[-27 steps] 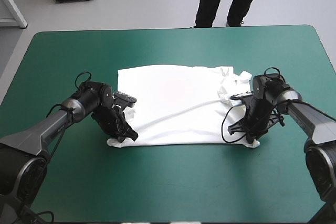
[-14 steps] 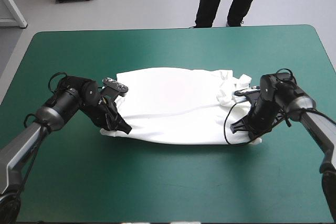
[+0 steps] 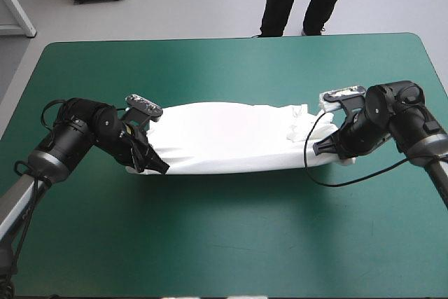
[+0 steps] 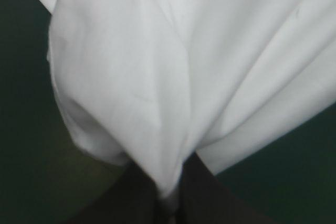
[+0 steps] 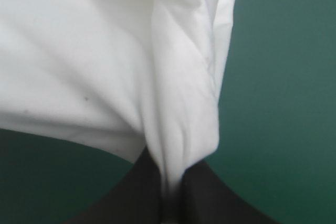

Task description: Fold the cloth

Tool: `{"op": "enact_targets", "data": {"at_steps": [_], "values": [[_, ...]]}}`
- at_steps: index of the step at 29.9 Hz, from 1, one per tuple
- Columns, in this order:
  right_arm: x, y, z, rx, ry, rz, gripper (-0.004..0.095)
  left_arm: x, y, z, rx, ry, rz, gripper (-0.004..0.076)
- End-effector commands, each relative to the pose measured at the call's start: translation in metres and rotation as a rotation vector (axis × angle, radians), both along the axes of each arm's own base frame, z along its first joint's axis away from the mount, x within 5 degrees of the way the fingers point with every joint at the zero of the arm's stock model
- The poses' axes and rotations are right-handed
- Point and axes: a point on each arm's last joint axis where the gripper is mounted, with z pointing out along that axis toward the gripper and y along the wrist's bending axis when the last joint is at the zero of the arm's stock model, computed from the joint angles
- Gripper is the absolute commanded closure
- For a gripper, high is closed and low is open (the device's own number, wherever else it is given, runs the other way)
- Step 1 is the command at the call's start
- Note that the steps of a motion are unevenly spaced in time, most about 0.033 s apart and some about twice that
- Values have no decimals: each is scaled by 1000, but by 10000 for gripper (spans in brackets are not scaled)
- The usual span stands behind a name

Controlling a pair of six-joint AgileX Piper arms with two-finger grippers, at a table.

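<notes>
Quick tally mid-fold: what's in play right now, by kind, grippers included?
T-shirt, white: 1
Grippers, black: 2, the left gripper and the right gripper, each shut on the T-shirt
Table, teal-green cover: 1
Total: 4

Table [image 3: 224, 243], teal-green cover; white T-shirt [image 3: 231, 138] stretched across middle, near edge raised.

The T-shirt [image 3: 231, 138] stretches across mid-frame as a long white band over the teal-green counter [image 3: 224, 243], with a shadow under its near edge. The left end effector [image 3: 158, 167] pinches its lower left corner. The right end effector [image 3: 327, 150] pinches the lower right corner, where the fabric bunches.
</notes>
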Motion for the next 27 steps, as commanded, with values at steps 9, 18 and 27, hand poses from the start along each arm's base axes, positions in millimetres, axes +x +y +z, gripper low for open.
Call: {"op": "enact_targets", "data": {"at_steps": [9, 18, 27], "values": [[45, 4, 36, -13, -208, -27, 925, 31, 1, 31, -8, -370, 53, 746], [100, 16, 18, -2, -238, -32, 925, 95, -19, 12, 29, -363, 59, 746], [143, 26, -24, -10, -197, -29, 925, 132, -32, -32, 61, -279, 51, 746]]}}
